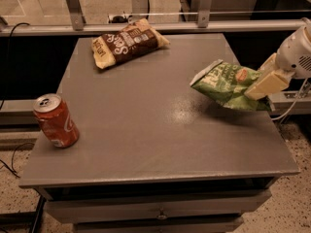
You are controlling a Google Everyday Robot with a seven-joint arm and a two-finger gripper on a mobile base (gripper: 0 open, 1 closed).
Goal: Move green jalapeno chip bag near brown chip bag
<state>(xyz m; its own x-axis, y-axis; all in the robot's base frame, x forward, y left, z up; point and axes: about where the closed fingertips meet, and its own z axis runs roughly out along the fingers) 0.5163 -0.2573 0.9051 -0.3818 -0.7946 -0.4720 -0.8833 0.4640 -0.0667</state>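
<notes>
Cream-white gripper [260,85], right of frame, clamps the green jalapeno chip bag [223,84], bright green with white lettering and a red-orange emblem; brown chip bag [127,43], upper left, dark brown with cream-yellow ends and white script; can [56,121], left, red-orange with silver top; table [146,135] plain grey.
</notes>
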